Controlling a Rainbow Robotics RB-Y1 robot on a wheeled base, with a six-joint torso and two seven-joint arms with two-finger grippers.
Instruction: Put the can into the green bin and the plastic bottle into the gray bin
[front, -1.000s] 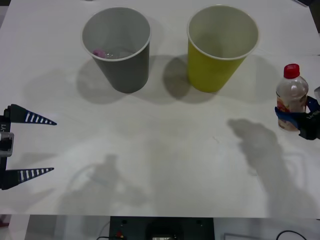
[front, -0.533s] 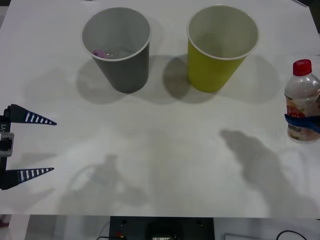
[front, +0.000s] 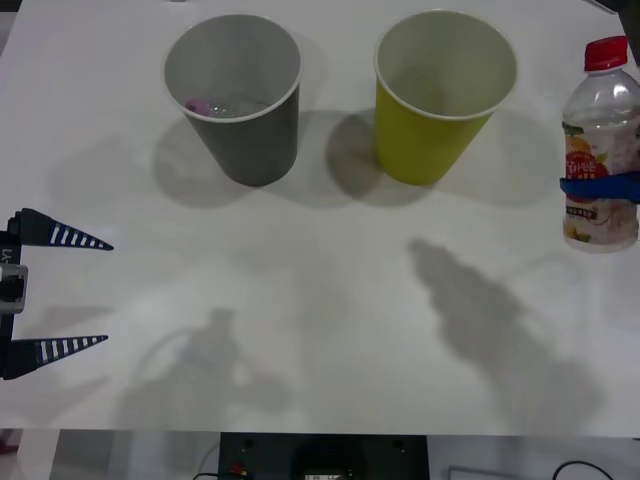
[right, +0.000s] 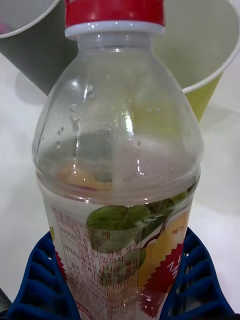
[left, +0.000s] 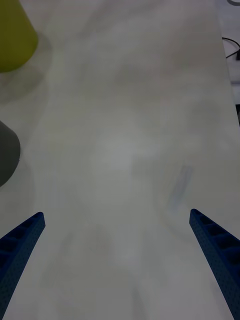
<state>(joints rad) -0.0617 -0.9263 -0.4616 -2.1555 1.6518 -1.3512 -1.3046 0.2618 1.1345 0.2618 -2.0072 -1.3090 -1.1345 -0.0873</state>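
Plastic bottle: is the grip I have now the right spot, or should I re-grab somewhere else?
Keep it. The right gripper clamps the plastic bottle from the sides across its straight labelled lower body, upright. The sloped shoulder and small red cap above would probably slip more.

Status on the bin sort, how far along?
Already done: something pink lies in the dark gray paper cup. In hand: right gripper is shut on the clear red-capped plastic bottle, held above the table. Left: carry it to the gray cup. Left gripper waits open at the table's left edge.
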